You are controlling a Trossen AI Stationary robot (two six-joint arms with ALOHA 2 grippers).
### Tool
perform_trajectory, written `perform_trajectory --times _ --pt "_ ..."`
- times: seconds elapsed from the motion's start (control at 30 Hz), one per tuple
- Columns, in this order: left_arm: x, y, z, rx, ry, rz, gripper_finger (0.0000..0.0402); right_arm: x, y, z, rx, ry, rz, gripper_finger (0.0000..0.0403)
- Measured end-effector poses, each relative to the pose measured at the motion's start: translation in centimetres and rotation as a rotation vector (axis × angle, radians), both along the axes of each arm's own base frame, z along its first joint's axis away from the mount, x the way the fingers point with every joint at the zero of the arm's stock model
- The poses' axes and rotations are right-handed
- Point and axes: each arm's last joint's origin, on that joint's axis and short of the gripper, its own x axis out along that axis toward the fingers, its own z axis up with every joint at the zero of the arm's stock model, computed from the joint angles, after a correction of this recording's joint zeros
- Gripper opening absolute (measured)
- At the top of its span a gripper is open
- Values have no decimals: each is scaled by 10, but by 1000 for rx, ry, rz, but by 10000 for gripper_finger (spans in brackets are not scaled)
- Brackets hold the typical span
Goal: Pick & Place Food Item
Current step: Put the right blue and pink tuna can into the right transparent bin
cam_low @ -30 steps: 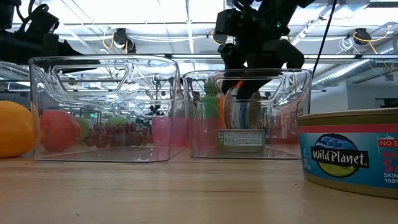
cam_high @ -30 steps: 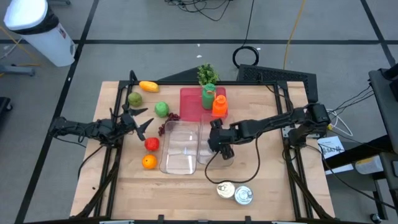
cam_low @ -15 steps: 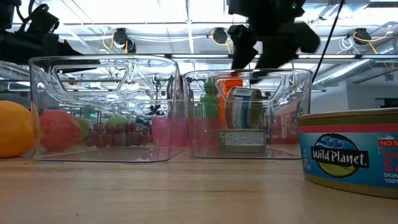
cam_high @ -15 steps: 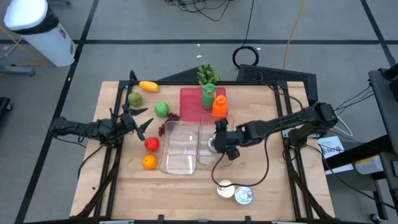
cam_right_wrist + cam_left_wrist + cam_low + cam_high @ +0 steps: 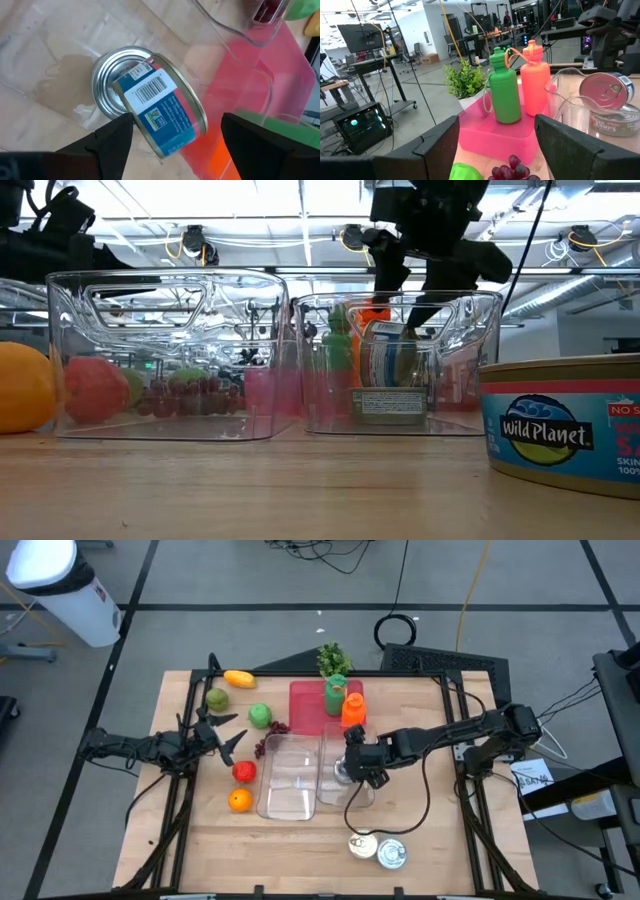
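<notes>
A blue-labelled can (image 5: pixel 161 111) sits tilted inside the right clear bin (image 5: pixel 345 785), leaning on a flat can (image 5: pixel 116 80) that lies on the bin's floor. The low view shows the tilted can (image 5: pixel 395 355) above the flat can's label (image 5: pixel 388 402). My right gripper (image 5: pixel 360 762) hangs open just above the bin, its fingers (image 5: pixel 112 142) spread on either side of the tilted can without touching it. My left gripper (image 5: pixel 228 736) waits open at the table's left, near the fruit.
A second clear bin (image 5: pixel 288 778) stands left of the first. Two more cans (image 5: pixel 377 849) lie near the front edge. An orange (image 5: pixel 239 800), red apple (image 5: pixel 244 772), grapes (image 5: pixel 266 746) and green fruit (image 5: pixel 260 716) lie left. A pink tray (image 5: pixel 308 708) with two bottles (image 5: pixel 343 700) sits behind.
My right gripper has opened and let go of the blue-labelled can inside the right bin. It has then risen out of the bin and rolled a little. The can stays in the bin, tilted against the flat can.
</notes>
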Motion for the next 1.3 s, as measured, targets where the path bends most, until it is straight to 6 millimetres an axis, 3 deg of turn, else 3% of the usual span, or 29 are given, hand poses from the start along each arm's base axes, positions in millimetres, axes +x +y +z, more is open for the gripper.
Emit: perform_trajectory --times 0.4,0.7,0.93,1.1,1.3 --pt "0 0 0 0 0 0 273 -5 1 -28 -48 18 74 281" --pt "0 0 0 0 0 0 273 -1 8 -32 -141 -71 118 267" --pt "0 0 0 0 0 0 273 -4 12 -29 -293 -159 -133 266" --pt "0 0 0 0 0 0 273 -8 28 -26 -397 -236 -225 267" --pt "0 0 0 0 0 0 273 -15 51 -25 -310 -386 -363 265"
